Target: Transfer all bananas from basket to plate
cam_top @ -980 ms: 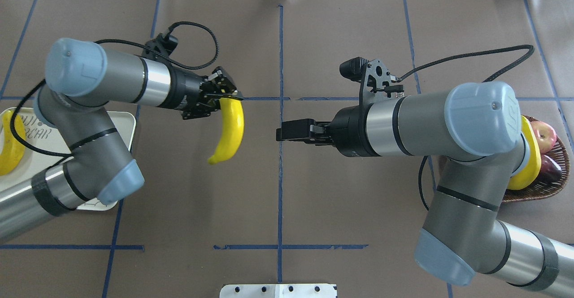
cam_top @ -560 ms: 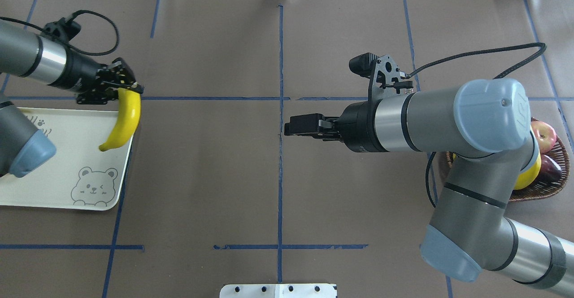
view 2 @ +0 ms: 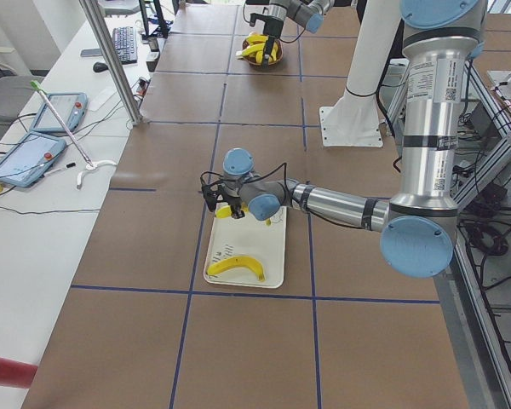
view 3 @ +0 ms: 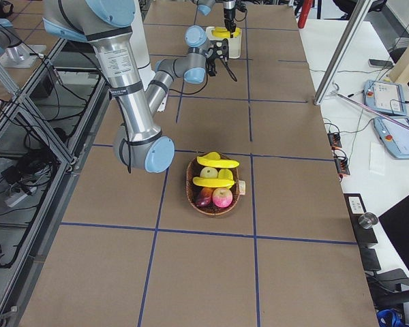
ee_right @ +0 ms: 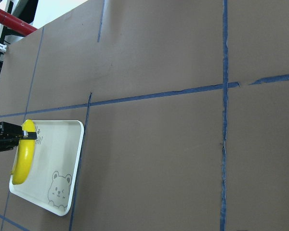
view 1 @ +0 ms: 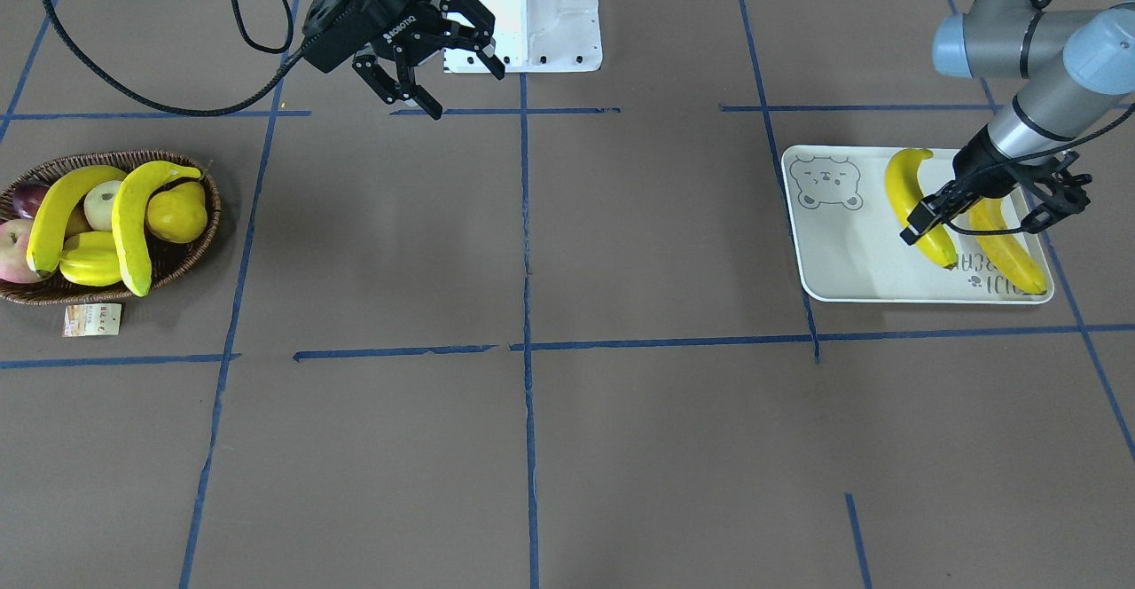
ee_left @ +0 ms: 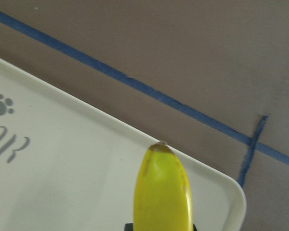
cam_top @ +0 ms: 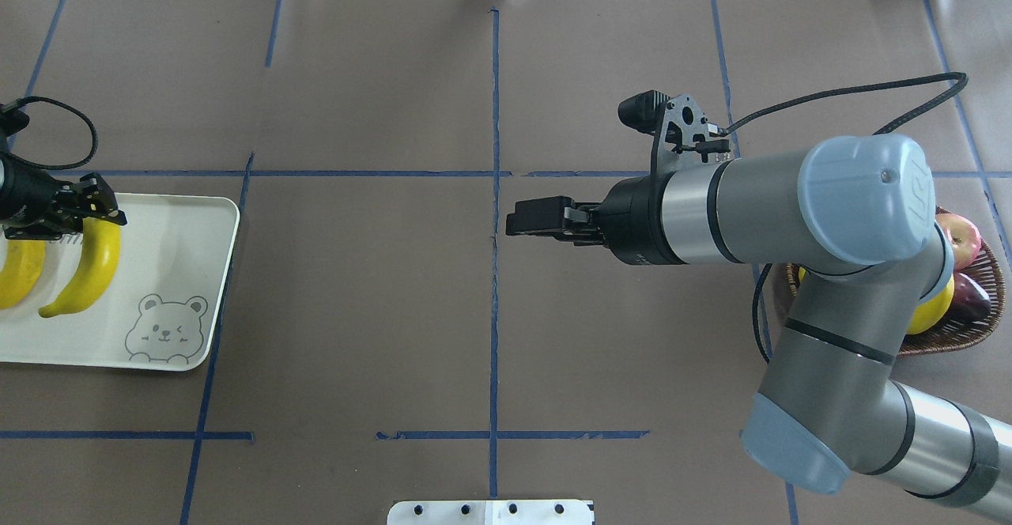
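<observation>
My left gripper (cam_top: 93, 213) is shut on the upper end of a yellow banana (cam_top: 88, 270) that hangs low over the white bear plate (cam_top: 178, 260). In the front view this gripper (view 1: 927, 216) crosses the held banana (view 1: 913, 190), and a darker banana (view 1: 1006, 247) lies on the plate (view 1: 833, 283) beside it. The left wrist view shows the held banana (ee_left: 164, 192) above the plate's corner (ee_left: 221, 192). Two bananas (view 1: 133, 216) (view 1: 58, 212) lie in the wicker basket (view 1: 191, 261). My right gripper (view 1: 465, 90) hangs open and empty near the table's middle.
The basket also holds a starfruit (view 1: 89, 263), a pear (view 1: 177, 212) and apples (view 1: 13, 252); its paper tag (view 1: 91, 320) lies in front of it. The right arm's elbow (cam_top: 862, 193) hides most of the basket from overhead. The white robot base (view 1: 523, 12) stands behind.
The left arm has swung left with the banana, from near the table's middle to over the plate. The right arm has drawn back slightly and stays open.
</observation>
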Controlling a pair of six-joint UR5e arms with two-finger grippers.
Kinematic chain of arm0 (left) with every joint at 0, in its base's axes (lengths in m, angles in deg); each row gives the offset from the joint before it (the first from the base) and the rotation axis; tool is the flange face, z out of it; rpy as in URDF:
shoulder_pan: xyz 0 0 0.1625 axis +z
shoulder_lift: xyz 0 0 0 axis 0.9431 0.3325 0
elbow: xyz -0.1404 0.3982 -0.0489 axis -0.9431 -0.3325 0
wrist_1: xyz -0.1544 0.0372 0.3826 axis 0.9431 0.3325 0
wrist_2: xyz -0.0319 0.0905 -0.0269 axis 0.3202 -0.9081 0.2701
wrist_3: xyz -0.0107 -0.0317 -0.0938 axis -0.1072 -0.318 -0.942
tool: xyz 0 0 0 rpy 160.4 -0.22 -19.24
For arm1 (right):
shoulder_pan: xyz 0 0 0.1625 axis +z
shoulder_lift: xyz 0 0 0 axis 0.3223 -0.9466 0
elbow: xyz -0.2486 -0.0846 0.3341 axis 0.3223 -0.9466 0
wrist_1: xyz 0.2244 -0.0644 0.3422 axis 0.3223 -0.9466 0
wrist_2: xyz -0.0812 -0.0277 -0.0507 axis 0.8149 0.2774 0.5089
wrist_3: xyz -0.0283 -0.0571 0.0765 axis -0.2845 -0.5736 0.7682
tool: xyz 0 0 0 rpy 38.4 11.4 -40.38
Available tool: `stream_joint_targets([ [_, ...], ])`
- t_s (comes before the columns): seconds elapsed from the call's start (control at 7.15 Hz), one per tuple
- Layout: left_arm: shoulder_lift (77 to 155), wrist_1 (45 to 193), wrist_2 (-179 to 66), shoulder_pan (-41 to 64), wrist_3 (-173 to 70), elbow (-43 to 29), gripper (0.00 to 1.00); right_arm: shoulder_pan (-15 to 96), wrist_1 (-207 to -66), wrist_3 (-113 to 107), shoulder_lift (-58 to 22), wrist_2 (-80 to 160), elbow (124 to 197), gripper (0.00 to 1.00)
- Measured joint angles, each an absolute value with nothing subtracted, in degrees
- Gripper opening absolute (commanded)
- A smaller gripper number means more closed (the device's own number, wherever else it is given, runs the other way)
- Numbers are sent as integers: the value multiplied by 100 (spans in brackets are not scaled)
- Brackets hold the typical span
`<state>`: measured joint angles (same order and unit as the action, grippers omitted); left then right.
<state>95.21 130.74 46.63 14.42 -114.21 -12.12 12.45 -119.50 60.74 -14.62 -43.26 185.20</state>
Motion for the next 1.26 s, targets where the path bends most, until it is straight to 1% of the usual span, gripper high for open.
stream_joint_targets([
  [0.42, 9399, 13084, 4341, 1457, -11036, -929, 1, 1248, -11952, 6102, -1461, -4326, 18520, 100],
  [0.7, 9392, 13097, 4198, 1465, -10905, -810, 6, 1260, -11952, 6116, -1458, -4326, 18520, 100],
  [0.84, 9384, 13101, 4131, 1466, -10867, -780, 65, 1269, -11952, 6118, -1457, -4326, 18519, 100],
  [0.98, 9377, 13103, 4056, 1468, -10764, -749, 99, 1272, -11952, 6120, -1455, -4326, 18520, 100],
  [1.26, 9372, 13123, 3933, 1467, -10397, -689, 100, 1278, -11952, 6117, -1454, -4326, 18519, 100],
])
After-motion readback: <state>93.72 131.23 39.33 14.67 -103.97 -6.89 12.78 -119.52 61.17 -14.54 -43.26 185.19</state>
